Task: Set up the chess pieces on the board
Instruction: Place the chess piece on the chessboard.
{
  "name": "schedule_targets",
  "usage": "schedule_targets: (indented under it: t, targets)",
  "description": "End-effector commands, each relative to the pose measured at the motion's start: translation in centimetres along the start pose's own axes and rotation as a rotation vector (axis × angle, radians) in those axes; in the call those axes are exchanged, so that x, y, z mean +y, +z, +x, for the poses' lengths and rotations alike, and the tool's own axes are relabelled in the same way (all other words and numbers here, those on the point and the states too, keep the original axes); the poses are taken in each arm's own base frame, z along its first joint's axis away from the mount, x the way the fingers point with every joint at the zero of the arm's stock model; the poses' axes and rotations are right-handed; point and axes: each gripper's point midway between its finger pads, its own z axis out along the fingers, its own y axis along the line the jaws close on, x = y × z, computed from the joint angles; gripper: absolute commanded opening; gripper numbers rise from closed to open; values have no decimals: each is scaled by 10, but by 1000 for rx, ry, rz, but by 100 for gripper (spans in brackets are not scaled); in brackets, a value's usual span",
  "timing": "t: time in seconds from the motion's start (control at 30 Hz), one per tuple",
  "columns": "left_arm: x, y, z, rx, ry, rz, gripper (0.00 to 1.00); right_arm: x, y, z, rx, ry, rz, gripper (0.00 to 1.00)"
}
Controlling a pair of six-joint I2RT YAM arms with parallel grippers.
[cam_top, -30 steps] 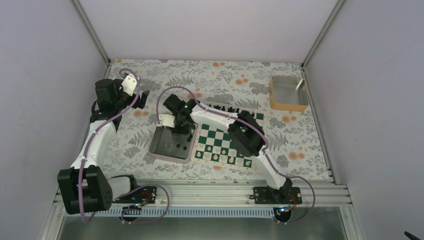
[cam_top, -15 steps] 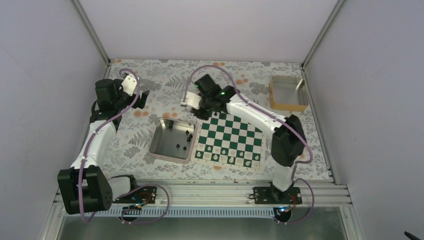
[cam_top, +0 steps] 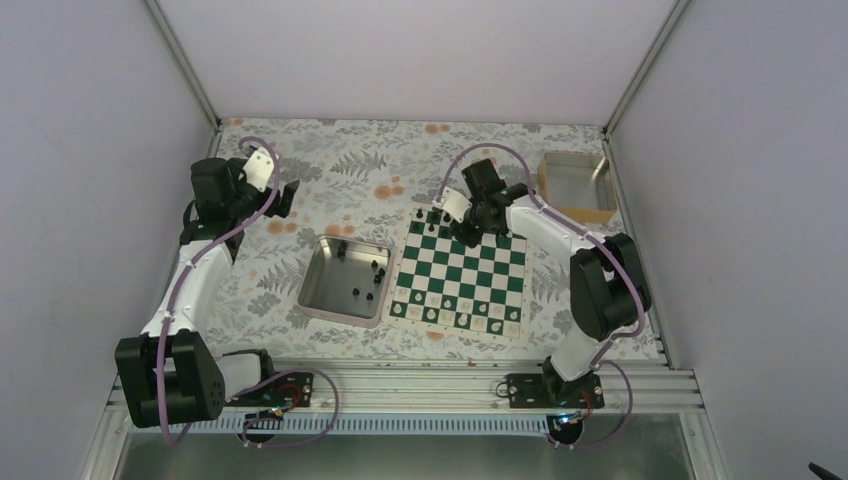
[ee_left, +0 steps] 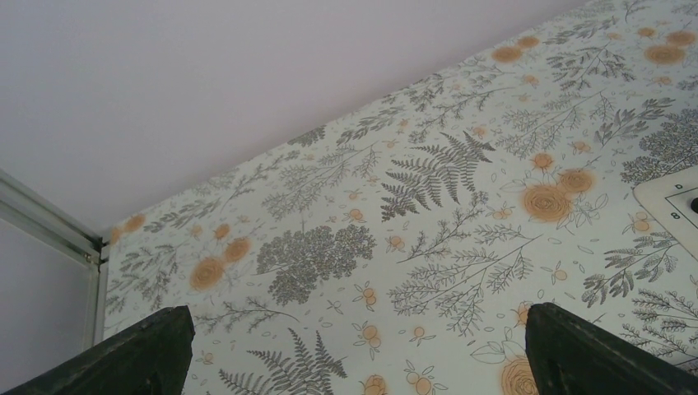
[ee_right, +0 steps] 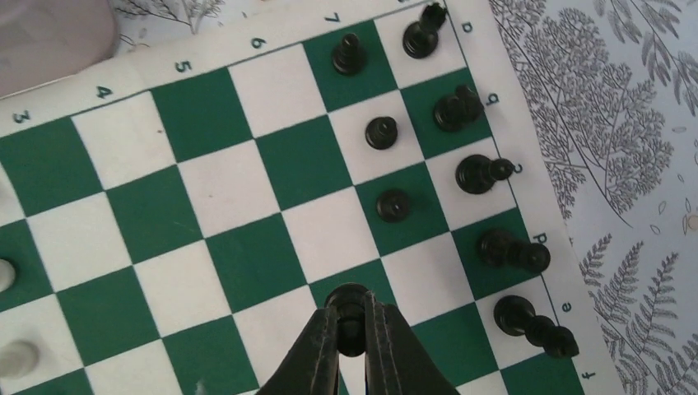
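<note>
Over far edge of green-white checkered flat board [cam_top: 455, 290], twelve o'clock: right claw [ee_right: 352, 329], come from square shiny metal tray [cam_top: 330, 290], grasping tiny black pawn [ee_right: 351, 300]; placement next. Left claw [ee_left: 362, 329] released, ten o'clock.

top: overhead, whole table [cam_top: 330, 150] | left wrist: low, toward far wall [ee_left: 165, 82] | right wrist: close over board [ee_right: 255, 263], shared with top
</note>
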Motion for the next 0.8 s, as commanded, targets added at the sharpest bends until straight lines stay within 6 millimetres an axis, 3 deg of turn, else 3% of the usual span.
schedule_targets:
  t: [0.0,0.3,0.77]
  targets:
    - [4,0,-3,-9,3,-10,100,-13,5,1,-46,21,8,7]
    - [5,1,-1,-4,1,-13,100,-29,25,18,-9,47,7,8]
    - [4,1,-1,-3,1,-9,100,-34,46,31,23,64,-7,8]
